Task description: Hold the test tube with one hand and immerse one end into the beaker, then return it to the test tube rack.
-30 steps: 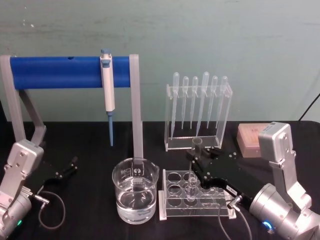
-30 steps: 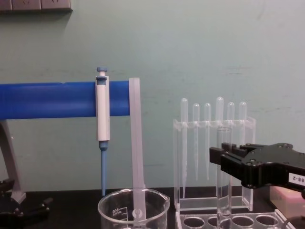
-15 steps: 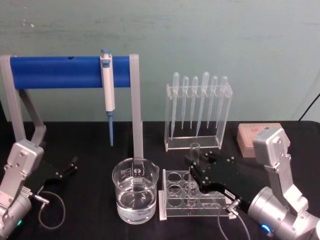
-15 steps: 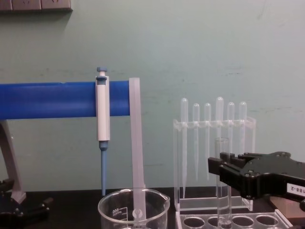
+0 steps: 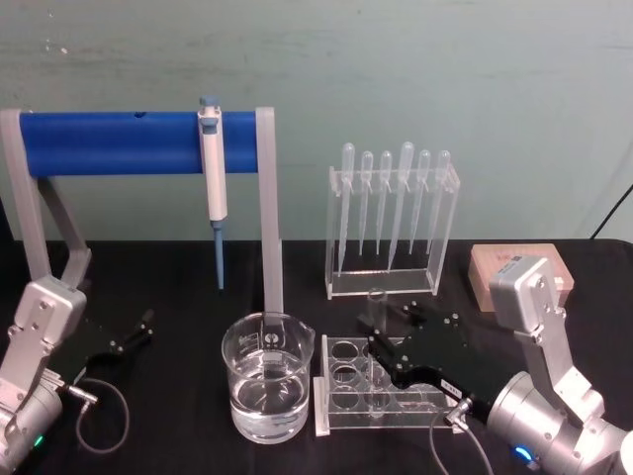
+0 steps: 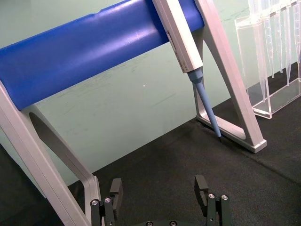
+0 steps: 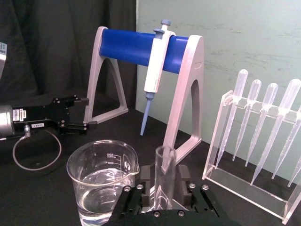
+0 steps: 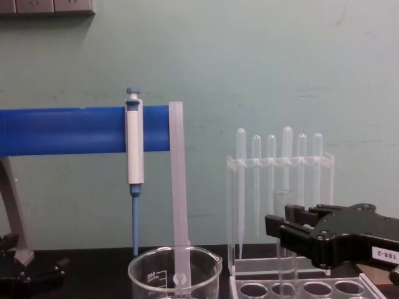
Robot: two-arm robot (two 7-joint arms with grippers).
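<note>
The test tube [image 5: 376, 309] stands upright with its lower end down in the clear holed rack [image 5: 341, 388]. My right gripper [image 5: 382, 343] is shut on the test tube, and the right wrist view shows the test tube [image 7: 163, 176] pinched between the black fingers [image 7: 146, 184]. In the chest view the gripper [image 8: 282, 227] holds the test tube [image 8: 283, 205] over the rack [image 8: 312, 290]. The beaker [image 5: 267, 378], part full of clear liquid, sits just left of the rack. My left gripper [image 5: 138, 331] rests open on the table at far left, fingers [image 6: 116, 188] apart.
A blue-barred stand [image 5: 129, 143] carries a white and blue micropipette [image 5: 212, 163] behind the beaker. A clear holder with several bulb-topped pipettes [image 5: 391, 213] stands behind the rack. A pink box [image 5: 495, 267] lies at the right. A cable [image 5: 99, 411] loops beside the left arm.
My right gripper has come down and slightly toward the beaker with the test tube, sinking its lower end deeper into the rack. The left arm has not moved.
</note>
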